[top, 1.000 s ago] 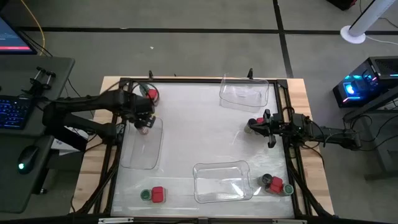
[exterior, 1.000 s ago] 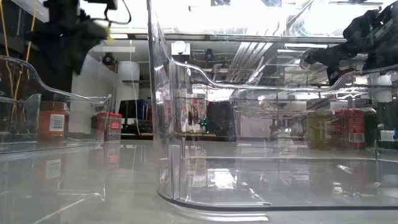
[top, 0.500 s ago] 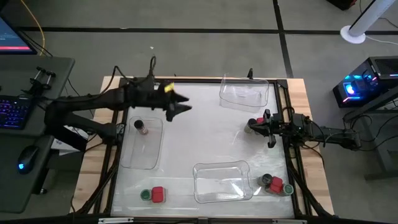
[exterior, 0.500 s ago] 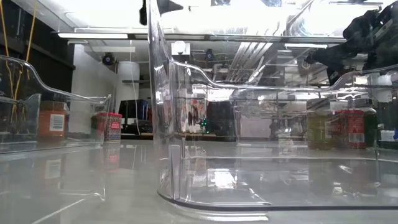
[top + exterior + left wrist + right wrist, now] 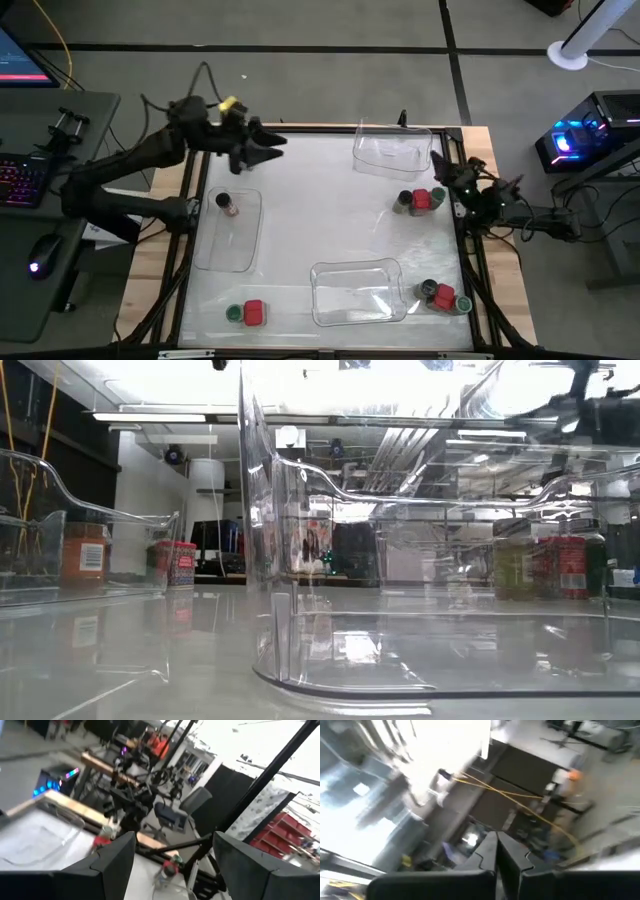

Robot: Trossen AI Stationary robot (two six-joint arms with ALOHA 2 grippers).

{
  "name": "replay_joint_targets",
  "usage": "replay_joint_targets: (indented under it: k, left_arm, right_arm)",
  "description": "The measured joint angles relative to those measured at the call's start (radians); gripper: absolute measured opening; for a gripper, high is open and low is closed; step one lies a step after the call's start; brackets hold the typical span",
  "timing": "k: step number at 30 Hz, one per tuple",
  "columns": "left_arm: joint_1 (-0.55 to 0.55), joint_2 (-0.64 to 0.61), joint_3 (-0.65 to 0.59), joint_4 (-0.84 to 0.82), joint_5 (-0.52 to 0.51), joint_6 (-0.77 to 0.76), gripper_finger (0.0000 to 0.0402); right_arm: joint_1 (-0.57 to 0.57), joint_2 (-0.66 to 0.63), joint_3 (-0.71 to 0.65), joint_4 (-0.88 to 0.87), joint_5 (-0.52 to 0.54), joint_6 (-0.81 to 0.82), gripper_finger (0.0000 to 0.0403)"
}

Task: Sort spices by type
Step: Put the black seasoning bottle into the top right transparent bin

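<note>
Left gripper hangs open and empty above the table's far left corner. Right gripper is closed on nothing at the right edge, near a green jar and red box. One brown jar stands inside the left tray.

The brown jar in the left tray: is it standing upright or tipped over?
Upright. In the high view the brown jar shows its round top and part of its side inside the left tray, and the low view shows it standing.
</note>
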Motion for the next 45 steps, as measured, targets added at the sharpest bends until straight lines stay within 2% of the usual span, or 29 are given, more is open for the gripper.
replay_joint_targets:
  k: [4, 6, 10, 13, 18, 24, 28, 31, 34, 38, 45]
  left_arm:
    - [0.025, -0.058, 0.000, -0.018, -0.030, 0.043, 0.0255]
    - [0.043, -0.079, 0.000, -0.020, -0.037, 0.058, 0.0255]
    - [0.087, -0.097, 0.000, -0.019, -0.055, 0.066, 0.0255]
    - [0.110, -0.097, 0.000, -0.023, -0.053, 0.060, 0.0255]
    - [0.113, -0.101, 0.000, -0.082, -0.020, 0.040, 0.0255]
    - [0.113, -0.117, 0.000, -0.210, -0.019, 0.059, 0.0255]
    - [0.112, -0.117, 0.000, -0.233, -0.019, 0.073, 0.0255]
    - [0.113, -0.117, 0.000, -0.232, -0.019, 0.079, 0.0255]
    - [0.113, -0.117, 0.000, -0.235, -0.019, 0.097, 0.0255]
    - [0.113, -0.117, 0.000, -0.258, -0.019, 0.121, 0.0255]
    - [0.113, -0.117, 0.000, -0.279, -0.023, 0.153, 0.0255]
  right_arm:
    - [0.000, 0.068, 0.012, 0.149, -0.142, 0.002, 0.0001]
    - [0.000, 0.140, 0.069, 0.203, -0.213, -0.017, 0.0001]
    - [0.000, 0.351, 0.260, 0.218, -0.331, -0.127, 0.0001]
    - [0.000, 0.533, 0.433, 0.159, -0.380, -0.262, 0.0001]
    - [0.000, 0.762, 0.696, -0.160, -0.347, -0.477, 0.0001]
    - [0.000, 0.959, 0.969, -0.613, -0.364, -0.533, 0.0001]
    - [0.000, 1.051, 1.129, -0.910, -0.367, -0.575, 0.0001]
    - [0.000, 1.098, 1.224, -1.109, -0.367, -0.551, 0.0001]
    - [-0.021, 1.146, 1.292, -1.332, -0.372, -0.415, 0.0005]
    - [-0.034, 1.194, 1.302, -1.599, -0.389, -0.289, 0.0052]
    - [-0.072, 1.225, 1.166, -1.823, -0.491, -0.115, 0.0226]
